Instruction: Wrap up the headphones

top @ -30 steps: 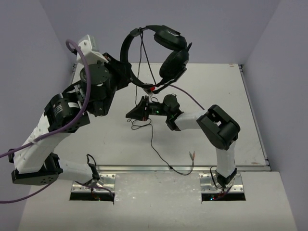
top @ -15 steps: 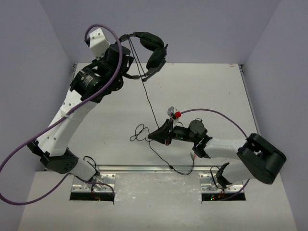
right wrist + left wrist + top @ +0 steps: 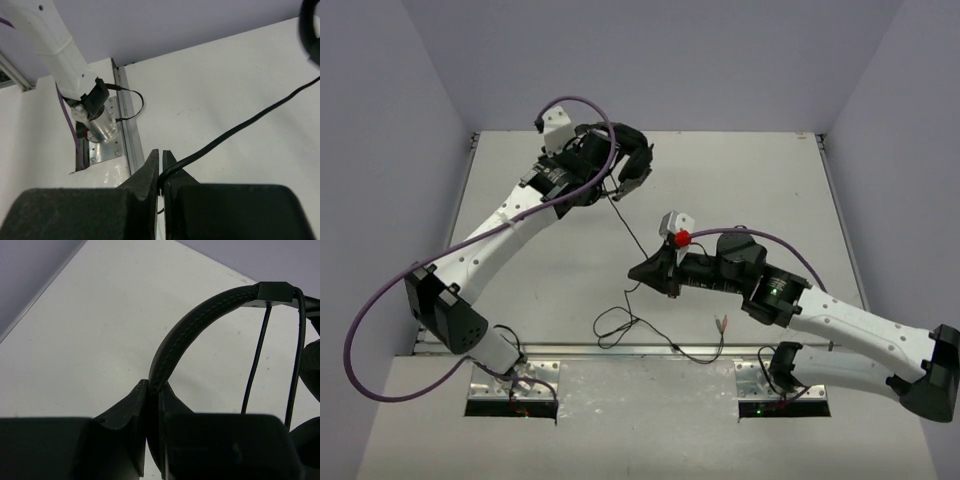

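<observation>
— Near edge?
— Loose cable looped on the counter, plugs too small to read; right gripper pinched shut on it.
— Farther?
— Black headphones, far left; left gripper clamps the stitched headband; cups half hidden.

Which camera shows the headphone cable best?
The top view: the cable runs from the headphones through the right tool to loops and plugs on the table. The right wrist view shows only a short stretch pinched in that tool. The left wrist view shows two thin strands beside the headband.
</observation>
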Controlling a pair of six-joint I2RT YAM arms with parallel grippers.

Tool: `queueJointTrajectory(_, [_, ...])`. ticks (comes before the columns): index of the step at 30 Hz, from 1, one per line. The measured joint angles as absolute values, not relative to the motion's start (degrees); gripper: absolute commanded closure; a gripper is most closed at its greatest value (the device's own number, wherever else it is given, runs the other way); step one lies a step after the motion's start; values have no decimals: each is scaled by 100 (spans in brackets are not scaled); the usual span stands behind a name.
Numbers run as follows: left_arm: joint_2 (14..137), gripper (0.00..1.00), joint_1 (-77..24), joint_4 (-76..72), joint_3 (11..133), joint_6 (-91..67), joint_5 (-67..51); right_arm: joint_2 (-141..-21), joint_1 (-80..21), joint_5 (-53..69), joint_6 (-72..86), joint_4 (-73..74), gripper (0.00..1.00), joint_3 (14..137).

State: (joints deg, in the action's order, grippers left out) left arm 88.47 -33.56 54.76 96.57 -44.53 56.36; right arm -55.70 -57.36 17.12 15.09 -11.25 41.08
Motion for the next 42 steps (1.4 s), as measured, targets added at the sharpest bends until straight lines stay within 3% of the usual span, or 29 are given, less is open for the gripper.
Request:
queueJointTrajectory(8, [7846, 100, -4193, 2659, 6530, -2467, 5242, -6248, -5621, 613, 21, 1146, 99, 5977])
queueJointTrajectory(15, [7345, 100, -5074, 2220, 5378, -2001, 5129, -6598, -5286, -1026, -1273, 2211, 99, 6519])
queueJointTrajectory(23, [7054, 100, -5422, 3070, 5312, -2971, 4375, -6539, -4510, -1632, -2353, 2224, 99, 6184])
queueJointTrajectory(28, [6191, 100, -5452, 3267, 5347, -2858, 3597, -6604, -4224, -1625, -2982, 1295, 99, 5741])
queueJointTrajectory(42, [5776, 100, -5452, 4536, 6947, -1927, 2759, -6919, -3815, 489, -2263, 222, 99, 5660])
